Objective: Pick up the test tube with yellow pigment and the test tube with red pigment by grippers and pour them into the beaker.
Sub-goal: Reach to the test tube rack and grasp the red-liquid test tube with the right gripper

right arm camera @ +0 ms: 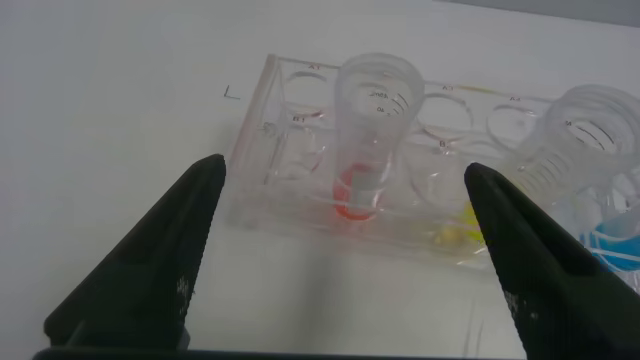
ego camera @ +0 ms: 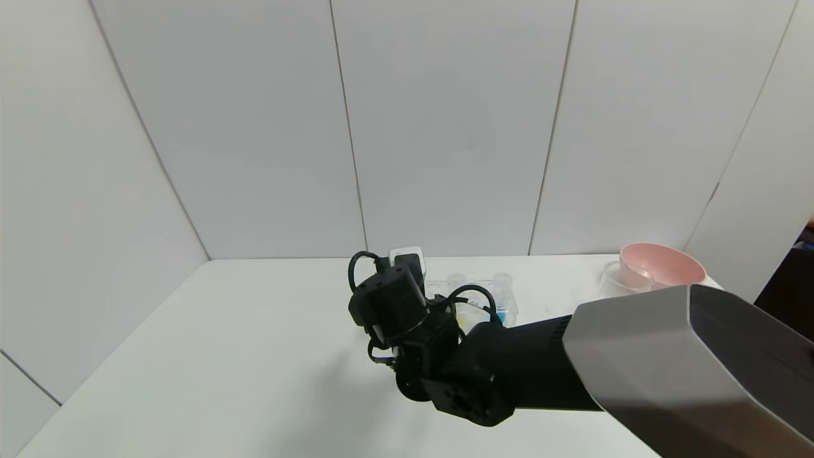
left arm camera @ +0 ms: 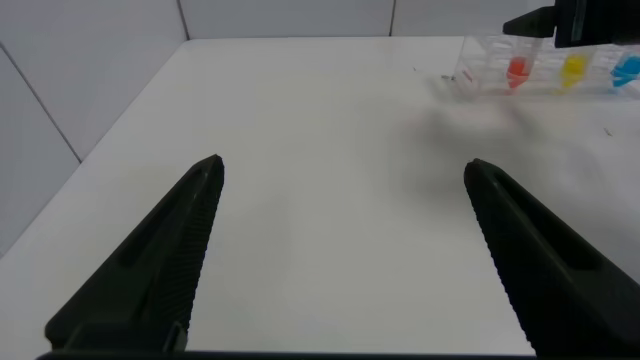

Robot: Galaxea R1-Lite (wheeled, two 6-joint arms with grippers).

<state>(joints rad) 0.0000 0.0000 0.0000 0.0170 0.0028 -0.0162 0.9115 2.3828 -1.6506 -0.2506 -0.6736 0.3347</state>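
Observation:
The red-pigment test tube [right arm camera: 372, 130] stands upright in a clear rack [right arm camera: 290, 170]. It lies between the open fingers of my right gripper [right arm camera: 345, 167], which touch nothing. The yellow-pigment tube [right arm camera: 575, 150] stands next to it in the same rack. In the head view my right gripper [ego camera: 407, 262] hangs over the rack's left end [ego camera: 483, 299], and the arm hides the red tube. The clear beaker [ego camera: 612, 278] stands far right, beside the pink bowl. My left gripper [left arm camera: 345, 163] is open and empty over bare table, with the red [left arm camera: 517, 70] and yellow [left arm camera: 573, 68] tubes far off.
A blue-tipped tube [left arm camera: 627, 70] stands at the rack's other end. A pink bowl [ego camera: 661, 264] sits at the back right corner. White walls close the table at the back and on both sides. My right arm [ego camera: 636, 356] crosses the table's front right.

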